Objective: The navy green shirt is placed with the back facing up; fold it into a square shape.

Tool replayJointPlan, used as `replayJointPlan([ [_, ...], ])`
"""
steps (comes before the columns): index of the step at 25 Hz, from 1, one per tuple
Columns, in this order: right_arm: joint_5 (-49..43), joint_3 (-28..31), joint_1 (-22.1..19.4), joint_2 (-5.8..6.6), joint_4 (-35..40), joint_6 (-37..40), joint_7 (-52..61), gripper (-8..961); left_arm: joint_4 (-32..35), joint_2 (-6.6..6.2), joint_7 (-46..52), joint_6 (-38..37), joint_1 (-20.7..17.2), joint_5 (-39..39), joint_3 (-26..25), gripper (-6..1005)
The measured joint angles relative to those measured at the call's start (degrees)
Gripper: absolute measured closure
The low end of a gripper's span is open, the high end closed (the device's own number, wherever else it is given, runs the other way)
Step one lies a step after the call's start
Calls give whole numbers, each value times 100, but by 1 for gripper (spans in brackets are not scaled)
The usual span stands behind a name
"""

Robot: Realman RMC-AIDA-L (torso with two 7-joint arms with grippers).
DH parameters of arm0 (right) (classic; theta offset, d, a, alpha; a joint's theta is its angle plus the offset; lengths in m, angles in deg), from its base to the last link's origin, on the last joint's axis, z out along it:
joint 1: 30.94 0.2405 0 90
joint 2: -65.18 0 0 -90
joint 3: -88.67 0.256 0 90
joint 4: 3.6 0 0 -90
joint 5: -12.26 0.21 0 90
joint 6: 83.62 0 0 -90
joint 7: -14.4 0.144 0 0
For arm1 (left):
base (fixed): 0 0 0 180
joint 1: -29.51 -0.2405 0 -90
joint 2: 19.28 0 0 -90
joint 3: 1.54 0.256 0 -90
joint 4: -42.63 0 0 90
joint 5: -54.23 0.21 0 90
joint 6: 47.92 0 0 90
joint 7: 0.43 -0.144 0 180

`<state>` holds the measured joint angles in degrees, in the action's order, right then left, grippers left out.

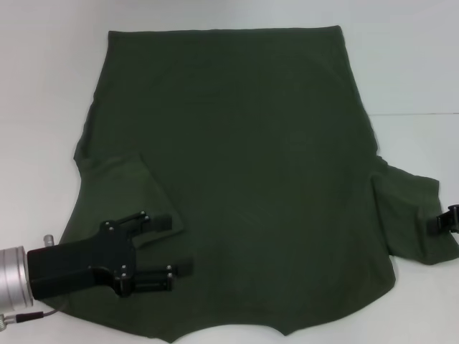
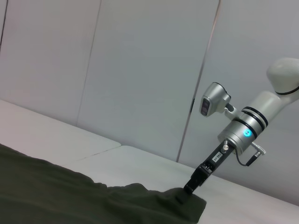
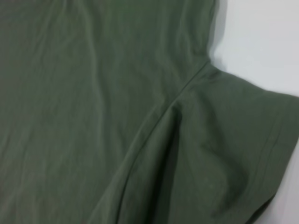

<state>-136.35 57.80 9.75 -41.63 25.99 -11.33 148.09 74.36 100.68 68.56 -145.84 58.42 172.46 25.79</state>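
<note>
Nearest, my left gripper hovers spread apart over the navy green shirt's folded sleeve. At its far sleeve sits my right gripper; whether it grips, I cannot tell.

Black left gripper on silver wrist.

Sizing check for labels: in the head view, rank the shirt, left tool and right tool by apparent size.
1. navy green shirt, by far the largest.
2. left tool, near the camera, so it looks bigger.
3. right tool, mostly cut off at the frame edge, so its full size is unsure.
</note>
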Motion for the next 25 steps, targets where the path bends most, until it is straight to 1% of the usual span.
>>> replayJointPlan([
  [6, 9, 0, -22, 30, 61, 39, -8, 941, 0, 0, 0, 15, 0, -6, 0, 51],
  [9, 16, 4, -103, 86, 302, 77, 10, 934, 0, 0, 1, 16, 0, -12, -5, 51],
  [12, 66, 74, -163, 177, 582, 169, 8, 927, 0, 0, 19, 6, 0, -18, -12, 51],
  [14, 98, 108, -182, 213, 784, 217, -16, 923, -1, 0, 36, 1, 7, -21, -26, 51],
  [19, 90, 79, -184, 250, 1184, 230, -97, 911, -6, -6, 90, -34, 22, -29, -139, 52],
  [25, 75, 97, -176, 275, 1464, 114, -221, 898, -9, -26, 131, -48, 2, -114, -158, 52],
])
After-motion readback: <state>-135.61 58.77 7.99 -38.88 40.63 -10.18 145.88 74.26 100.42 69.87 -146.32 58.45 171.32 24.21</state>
